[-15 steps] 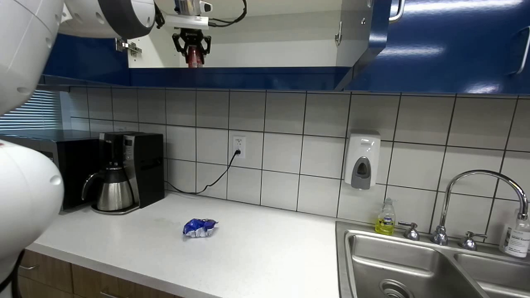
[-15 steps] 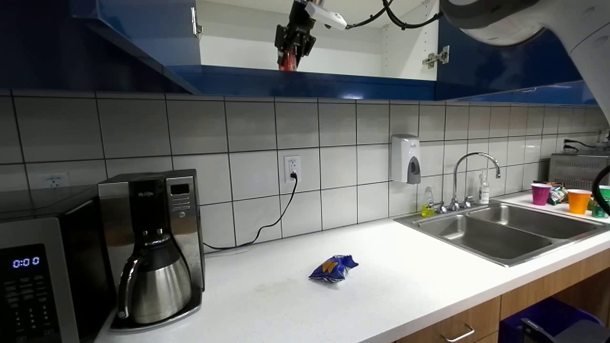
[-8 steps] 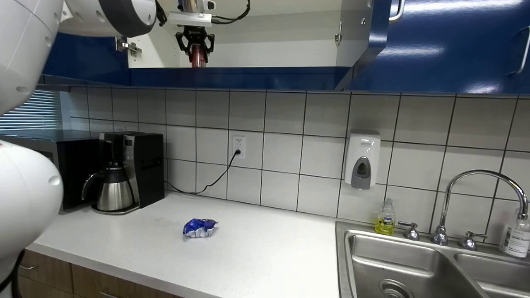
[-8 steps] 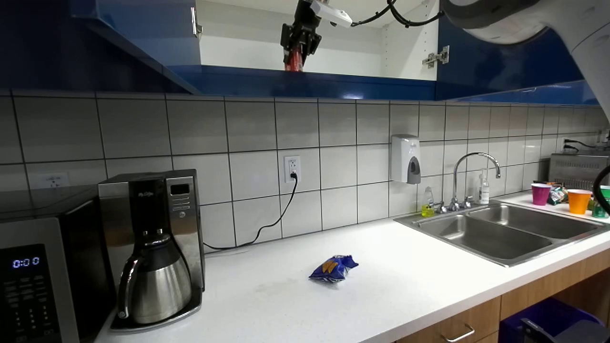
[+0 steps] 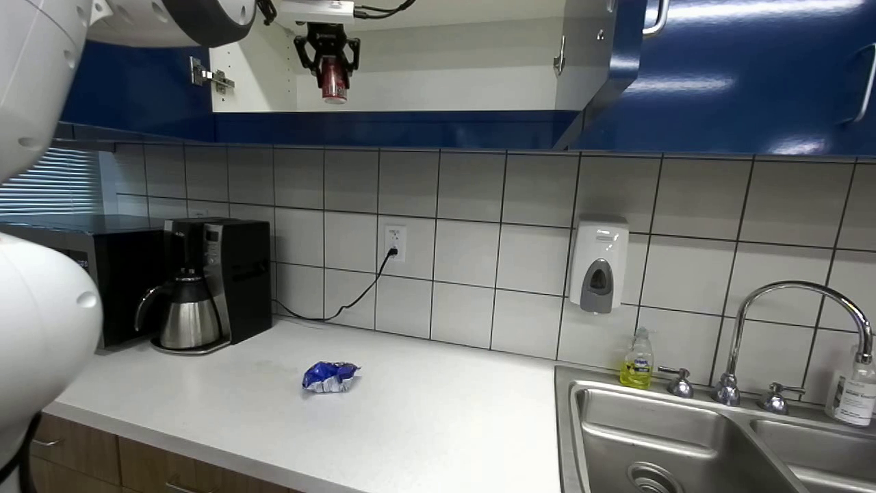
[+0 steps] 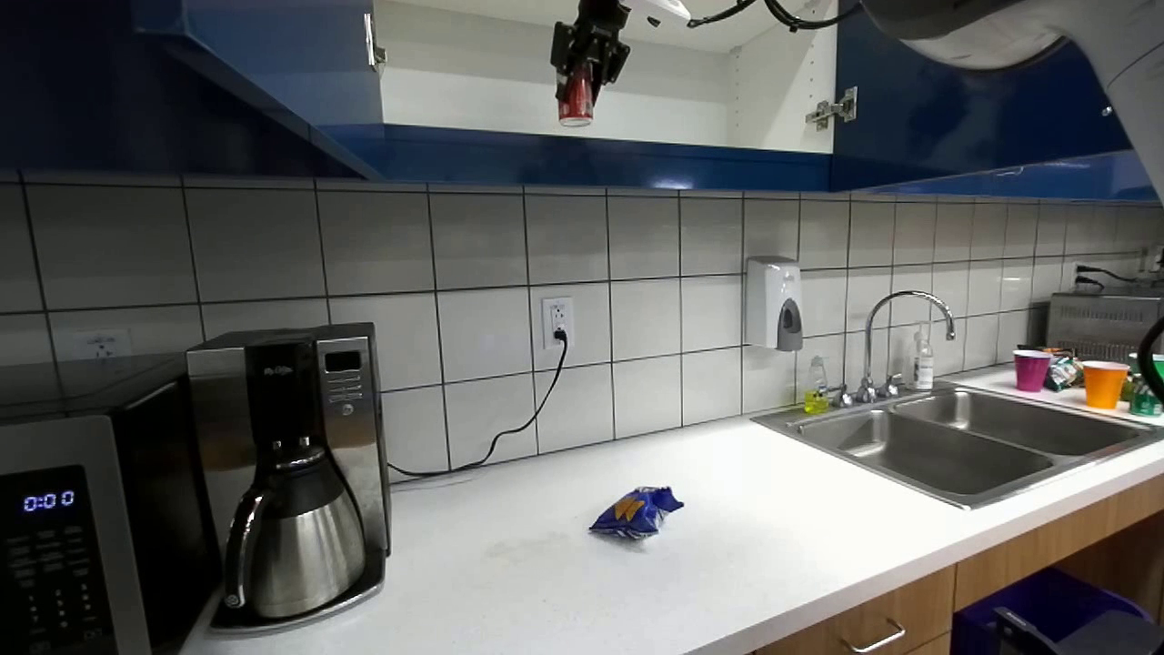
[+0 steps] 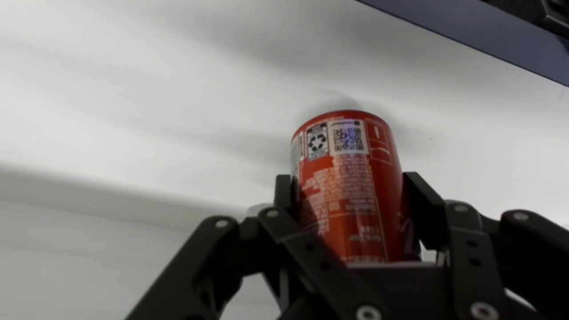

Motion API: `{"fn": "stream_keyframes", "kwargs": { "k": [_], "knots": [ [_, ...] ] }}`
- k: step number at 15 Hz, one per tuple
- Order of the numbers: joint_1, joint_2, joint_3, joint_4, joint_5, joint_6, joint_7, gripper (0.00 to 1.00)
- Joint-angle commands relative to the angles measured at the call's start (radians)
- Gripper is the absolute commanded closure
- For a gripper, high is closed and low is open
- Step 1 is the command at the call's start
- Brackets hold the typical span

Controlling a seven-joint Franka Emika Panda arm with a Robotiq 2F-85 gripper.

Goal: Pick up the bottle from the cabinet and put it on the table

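I grip red can (image 5: pixel 334 85) in my end effector (image 5: pixel 334 74) | done: grasp; can looks lifted, not yet out of cabinet (image 5: pixel 452 89) | to do: lower to bench (image 5: pixel 424 411), release

In an exterior view, a coffee maker (image 6: pixel 359 437) with a steel pot (image 6: pixel 307 550) stands just beside a microwave (image 6: pixel 127 518) whose display reads 0:00. A crumpled blue wrapper (image 6: pixel 635 515) lies well apart from both. The tiled wall (image 5: pixel 463 315) carries an outlet (image 5: pixel 395 237) with a black cord (image 5: pixel 325 319) plugged in, and a white soap dispenser (image 5: pixel 600 263). Yellow dish soap (image 5: pixel 637 366), a chrome tap (image 5: pixel 735 342) and a white-labelled bottle (image 5: pixel 853 395) stand along the back of a double sink (image 5: pixel 653 416). Past it are a purple cup (image 6: pixel 1032 371) and an orange cup (image 6: pixel 1104 386). Window blinds (image 5: pixel 51 183) show in an exterior view.
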Motion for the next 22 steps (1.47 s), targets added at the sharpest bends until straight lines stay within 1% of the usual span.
{"fn": "stream_keyframes", "kwargs": {
  "k": [1, 7, 11, 15, 17, 22],
  "knots": [
    [-0.015, -0.056, -0.001, -0.037, 0.021, -0.024, -0.002, 0.62],
    [-0.026, -0.150, -0.008, -0.128, 0.026, -0.030, -0.010, 0.62],
    [-0.025, -0.246, -0.017, -0.249, 0.029, -0.022, -0.018, 0.62],
    [-0.025, -0.362, -0.024, -0.411, 0.037, -0.002, -0.031, 0.62],
    [-0.026, -0.430, -0.032, -0.513, 0.042, 0.011, -0.040, 0.62],
    [-0.028, -0.592, -0.077, -0.777, 0.055, 0.035, -0.081, 0.62]
  ]
}}
